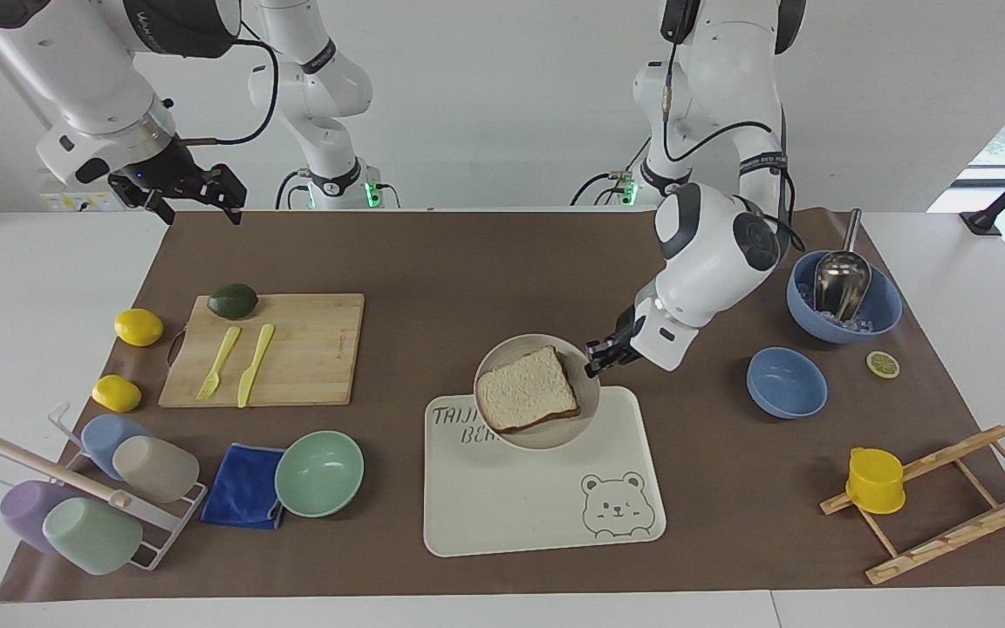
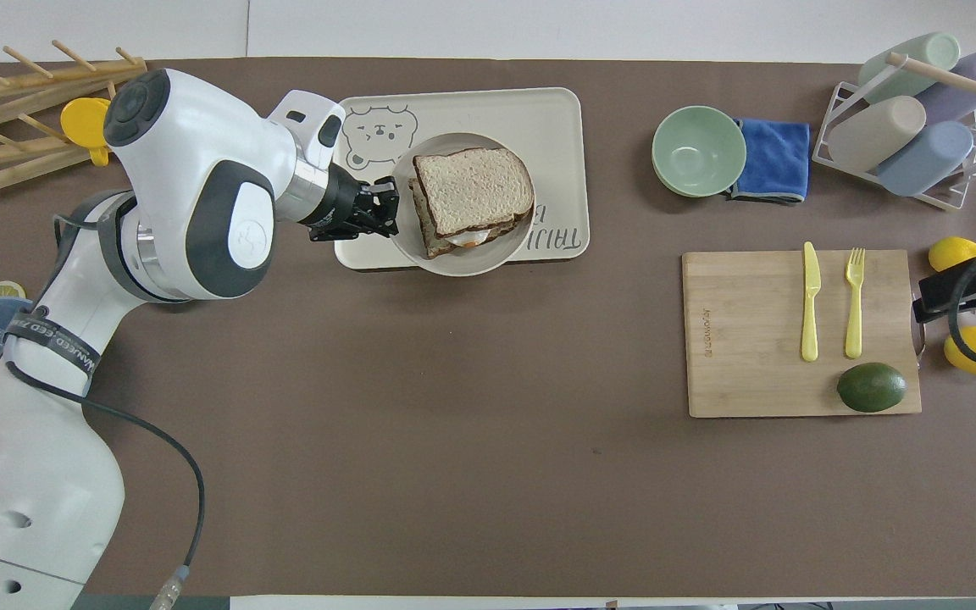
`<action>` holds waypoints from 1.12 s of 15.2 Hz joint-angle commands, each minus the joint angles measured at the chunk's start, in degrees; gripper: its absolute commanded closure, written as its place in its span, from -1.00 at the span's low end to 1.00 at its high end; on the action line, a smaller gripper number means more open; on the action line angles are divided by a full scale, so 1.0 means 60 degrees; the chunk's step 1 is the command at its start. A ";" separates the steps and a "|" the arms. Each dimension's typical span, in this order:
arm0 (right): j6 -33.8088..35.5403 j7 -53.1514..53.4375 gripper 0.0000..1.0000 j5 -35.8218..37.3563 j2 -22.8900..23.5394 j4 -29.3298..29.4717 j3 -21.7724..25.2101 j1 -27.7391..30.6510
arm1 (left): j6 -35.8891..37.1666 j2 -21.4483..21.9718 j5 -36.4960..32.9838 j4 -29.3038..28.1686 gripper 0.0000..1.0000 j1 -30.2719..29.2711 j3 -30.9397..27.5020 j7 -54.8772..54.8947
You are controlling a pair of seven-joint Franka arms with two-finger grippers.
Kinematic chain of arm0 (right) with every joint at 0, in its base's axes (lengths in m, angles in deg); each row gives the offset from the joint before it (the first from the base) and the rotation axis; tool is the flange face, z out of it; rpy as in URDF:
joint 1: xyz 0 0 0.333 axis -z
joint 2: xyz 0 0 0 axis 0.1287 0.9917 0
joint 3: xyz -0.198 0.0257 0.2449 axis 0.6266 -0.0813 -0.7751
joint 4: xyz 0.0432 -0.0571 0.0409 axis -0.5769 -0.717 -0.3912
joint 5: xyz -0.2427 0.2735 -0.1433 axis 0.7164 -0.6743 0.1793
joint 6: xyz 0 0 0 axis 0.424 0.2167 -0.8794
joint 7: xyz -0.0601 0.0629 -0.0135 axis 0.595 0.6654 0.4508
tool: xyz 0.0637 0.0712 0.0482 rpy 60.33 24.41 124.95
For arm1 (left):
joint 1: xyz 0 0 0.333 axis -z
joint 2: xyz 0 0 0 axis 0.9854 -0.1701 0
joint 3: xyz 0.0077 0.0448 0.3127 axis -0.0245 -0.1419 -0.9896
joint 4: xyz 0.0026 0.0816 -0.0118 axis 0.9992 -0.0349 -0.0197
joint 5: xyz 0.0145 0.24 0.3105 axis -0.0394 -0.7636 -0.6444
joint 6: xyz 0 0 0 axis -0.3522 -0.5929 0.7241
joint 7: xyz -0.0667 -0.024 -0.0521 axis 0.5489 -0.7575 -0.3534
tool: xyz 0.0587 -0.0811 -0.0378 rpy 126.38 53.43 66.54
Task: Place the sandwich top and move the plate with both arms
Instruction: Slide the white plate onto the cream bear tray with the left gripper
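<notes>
Gripping the plate [image 1: 537,392] by its rim, the left gripper [image 1: 597,358] is clamped on the edge toward the left arm's end of the table. We see the plate held over the tray [image 1: 546,488], above its printed lettering. The top [image 1: 526,388] lies on the plate, just beside the fingertips, stacked on the lower slice with egg showing at the edge in the overhead view. We find the right gripper [image 1: 193,196] waiting over the mat's edge near the board [image 1: 293,349], fingers spread apart and empty. The big blue bowl [image 1: 882,305] holds ice and a scoop [image 1: 841,277]; the green bowl [image 1: 319,474] holds nothing.
</notes>
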 commanded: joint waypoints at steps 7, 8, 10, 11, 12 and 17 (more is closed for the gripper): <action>-0.0090 -0.0078 -1.00 -0.0162 -0.0190 -0.0178 0.0799 -0.0774 | -0.1166 -0.1656 -0.0046 0.1079 1.00 0.0002 -0.0316 -0.0265; -0.0090 -0.0093 -1.00 -0.0162 -0.0190 -0.0178 0.0799 -0.0745 | -0.1298 -0.1655 -0.0046 0.1021 1.00 0.0016 -0.0316 -0.0279; -0.0090 -0.0093 -1.00 -0.0148 -0.0190 -0.0222 0.0799 -0.0730 | -0.1620 -0.1641 -0.0046 0.0802 1.00 0.0075 -0.0316 -0.0279; -0.0104 -0.0093 -1.00 -0.0148 -0.0190 -0.0207 0.0755 -0.0686 | -0.1825 -0.1612 -0.0061 0.0612 1.00 0.0104 -0.0316 -0.0279; -0.0104 -0.0107 -1.00 -0.0162 -0.0190 -0.0207 0.0697 -0.0526 | -0.1870 -0.1582 -0.0075 0.0552 1.00 0.0104 -0.0316 -0.0279; -0.0104 -0.0107 -1.00 -0.0162 -0.0190 -0.0207 -0.0095 0.0091 | -0.1710 -0.1553 -0.0222 0.0551 -0.15 0.0046 -0.0316 -0.0191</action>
